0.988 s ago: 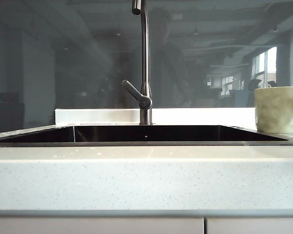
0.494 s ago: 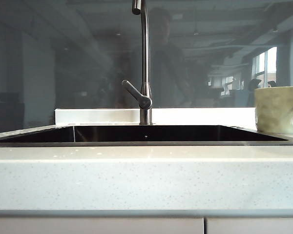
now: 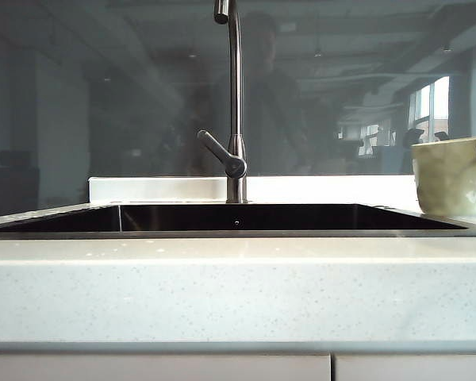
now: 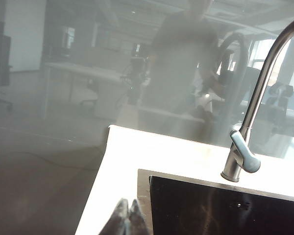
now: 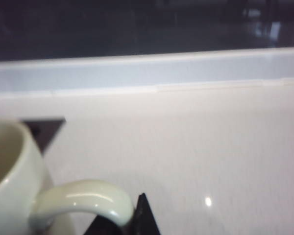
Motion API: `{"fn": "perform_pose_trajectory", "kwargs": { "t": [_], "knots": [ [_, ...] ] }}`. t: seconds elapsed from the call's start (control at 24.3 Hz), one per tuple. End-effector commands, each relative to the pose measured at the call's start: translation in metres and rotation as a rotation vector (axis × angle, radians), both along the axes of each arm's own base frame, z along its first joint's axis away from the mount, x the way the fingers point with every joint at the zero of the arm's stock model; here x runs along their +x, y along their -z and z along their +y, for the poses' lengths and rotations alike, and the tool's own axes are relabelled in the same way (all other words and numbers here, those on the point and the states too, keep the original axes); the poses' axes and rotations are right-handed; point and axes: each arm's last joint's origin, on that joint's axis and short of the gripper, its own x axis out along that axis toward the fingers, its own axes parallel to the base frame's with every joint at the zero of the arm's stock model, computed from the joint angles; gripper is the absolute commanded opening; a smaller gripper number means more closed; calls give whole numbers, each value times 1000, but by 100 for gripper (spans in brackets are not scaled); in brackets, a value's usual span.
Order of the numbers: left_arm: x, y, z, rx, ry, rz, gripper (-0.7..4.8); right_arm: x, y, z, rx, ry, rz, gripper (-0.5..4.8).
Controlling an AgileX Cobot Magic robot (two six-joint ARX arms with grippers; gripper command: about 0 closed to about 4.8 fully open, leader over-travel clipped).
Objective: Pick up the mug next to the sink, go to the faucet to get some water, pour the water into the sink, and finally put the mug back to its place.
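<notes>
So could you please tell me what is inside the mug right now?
The right wrist view shows only pale inner wall at the mug's rim; its bottom is cut off, so water cannot be ruled out. The right gripper sits at the handle.

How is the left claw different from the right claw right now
The left claw is shut on nothing, hanging above the counter's left end by the sink; the right claw sits at the mug, at its loop handle. The left claw is clear of everything; the right claw's dark tip touches the handle. Both are near the white counter.
</notes>
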Motion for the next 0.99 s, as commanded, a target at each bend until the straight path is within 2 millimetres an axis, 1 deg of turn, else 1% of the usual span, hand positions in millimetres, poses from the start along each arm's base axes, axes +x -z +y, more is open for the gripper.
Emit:
{"fn": "perform_pose_trajectory", "kwargs": {
  "t": [0.04,0.12,0.21,0.25,0.29,0.33,0.37,0.41,0.45,0.49,0.58,0.62,0.66,0.7,0.74,0.78,0.82,0.86,0.91,0.95,0.99],
  "knots": [
    [0,-2,0,6,1,-15,-5,-1,-4,-1,-30,16,-37,-5],
    [1,-3,0,6,1,-11,-5,-1,-8,-1,-13,15,-77,-5],
    [6,-8,0,14,2,1,-5,-2,-16,0,72,6,-134,-5],
    [14,-17,0,61,8,12,-5,-4,-24,1,125,-5,-170,-5],
    [19,-22,0,90,18,21,-5,-5,-28,1,136,-12,-186,-5],
    [34,-32,-1,151,47,45,-5,-6,-39,5,149,-33,-219,-5],
    [44,-36,-1,167,66,59,-5,-6,-43,7,156,-45,-229,-5],
    [69,-42,-2,185,110,83,-5,-5,-55,14,187,-76,-235,-5],
    [82,-43,-2,189,132,88,-5,-4,-60,18,203,-98,-228,-5],
    [112,-43,-3,193,203,77,-5,-2,-73,29,237,-158,-195,-5],
    [154,-40,-4,155,318,28,-5,2,-94,51,263,-235,-135,-5],
    [168,-39,-5,147,359,8,-5,4,-100,58,267,-258,-117,-5],
    [200,-34,-6,123,458,-31,-3,11,-116,73,273,-308,-92,-5],
    [213,-32,-6,106,506,-43,2,14,-125,82,275,-337,-83,-5],
    [245,-25,-8,74,614,-46,40,20,-138,97,278,-380,-63,-5],
    [260,-21,-10,63,665,-41,86,25,-145,105,281,-387,-46,-5],
    [289,-13,-15,39,759,-29,214,30,-155,114,279,-391,-27,-5],
    [307,-7,-17,16,810,-17,284,35,-162,122,279,-402,-12,-5],
    [334,1,-23,-24,884,2,378,42,-169,131,279,-424,-4,-5],
    [349,6,-28,-46,924,9,415,46,-174,137,278,-439,-4,-5],
    [360,10,-32,-58,955,13,437,50,-175,142,276,-451,-4,-5]
  ]
}}
